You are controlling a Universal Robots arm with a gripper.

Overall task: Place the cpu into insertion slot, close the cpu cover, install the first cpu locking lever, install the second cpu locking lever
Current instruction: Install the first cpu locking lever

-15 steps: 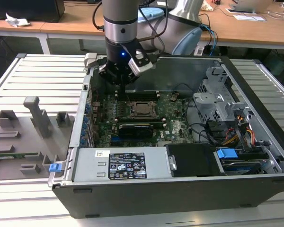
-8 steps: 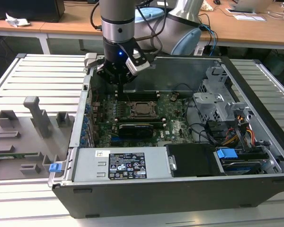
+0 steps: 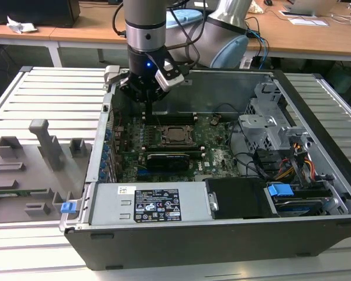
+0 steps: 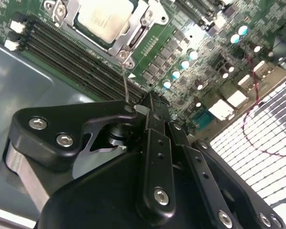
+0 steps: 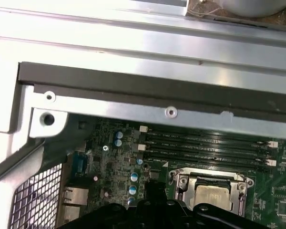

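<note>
The cpu [image 3: 176, 134] lies flat in the insertion slot [image 3: 188, 141] on the green motherboard, its silvery top showing in both wrist views [image 4: 105, 19] [image 5: 212, 194]. The cpu cover [image 4: 131, 39] is down around it, framing the chip. A thin wire locking lever [image 4: 125, 83] rises from the socket's corner toward my gripper and passes behind its black linkage. My gripper [image 3: 147, 117] hangs inside the case, over the memory slots toward the exterior view's left of the socket. Its fingers [image 4: 151, 99] meet at the tip, shut, with the lever just beside them.
Long black memory slots [image 4: 62, 52] run between gripper and socket. The metal case wall [image 5: 133, 90] stands close behind. A long black card [image 3: 167, 158], a drive cage [image 3: 269, 126] with cables and a power supply [image 3: 152, 205] fill the case. Outside it, a grey fixture plate [image 3: 35, 164].
</note>
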